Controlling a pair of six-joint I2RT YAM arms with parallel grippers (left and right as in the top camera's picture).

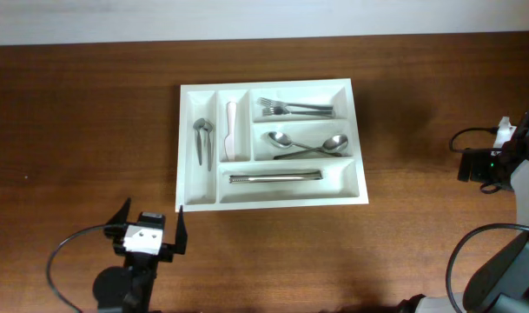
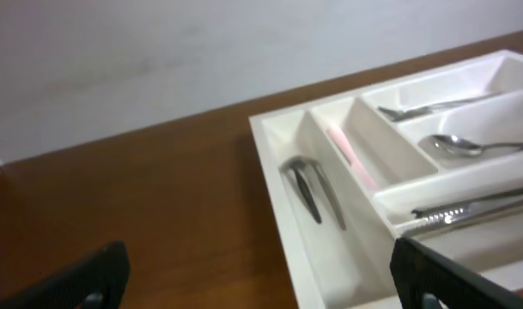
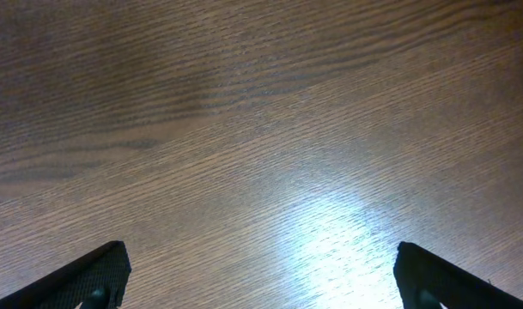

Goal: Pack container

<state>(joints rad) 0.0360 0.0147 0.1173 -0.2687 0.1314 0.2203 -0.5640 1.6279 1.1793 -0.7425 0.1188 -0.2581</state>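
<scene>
The container, a white five-compartment cutlery tray point(image 1: 273, 84), lies at the table's centre. Its two narrow upright compartments hold small metal spoons point(image 1: 201, 139) and a pale pink-white utensil point(image 1: 232, 130). The long compartments hold forks point(image 1: 294, 109), spoons point(image 1: 307, 144) and knives point(image 1: 275, 176). My left gripper point(image 1: 151, 222) is open and empty, just in front of the tray's front left corner. In the left wrist view the gripper point(image 2: 261, 279) faces the tray's rim point(image 2: 270, 172), with the small spoons beyond. My right gripper point(image 3: 261, 275) is open and empty over bare wood.
The right arm point(image 1: 507, 161) sits at the table's far right edge, well away from the tray. Black cables loop along the front edge near both arm bases. A pale wall runs behind the table's far edge.
</scene>
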